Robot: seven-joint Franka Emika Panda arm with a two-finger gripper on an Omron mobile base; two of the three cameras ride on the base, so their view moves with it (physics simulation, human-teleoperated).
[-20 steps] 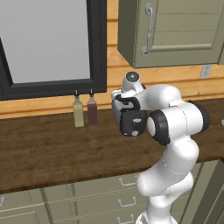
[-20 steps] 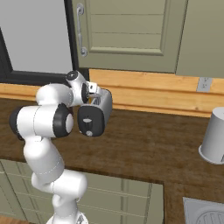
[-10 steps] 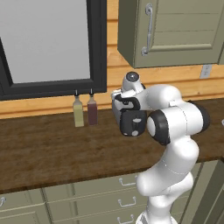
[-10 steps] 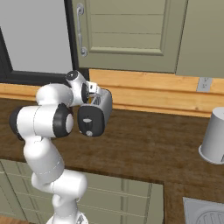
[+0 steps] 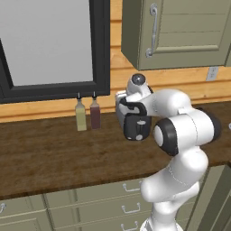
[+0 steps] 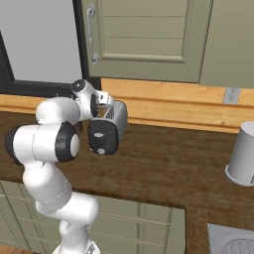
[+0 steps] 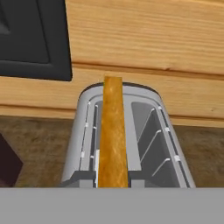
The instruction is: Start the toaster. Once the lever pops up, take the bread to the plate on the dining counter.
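Sitting at the back of the wooden desk [image 6: 163,168] against the wall, the toaster [image 6: 106,130] shows its black end panel toward the room, with the arm's hand right over its top. Bread [image 7: 113,131] stands on edge in the left slot, poking up above the rim, right slot vacant; tool fingers are hidden from me, so can't tell if they're apart or clamped on the slice. Two bottles [image 5: 87,114] stand left of the toaster under the window, grey canister [image 6: 243,154] well off to the right.
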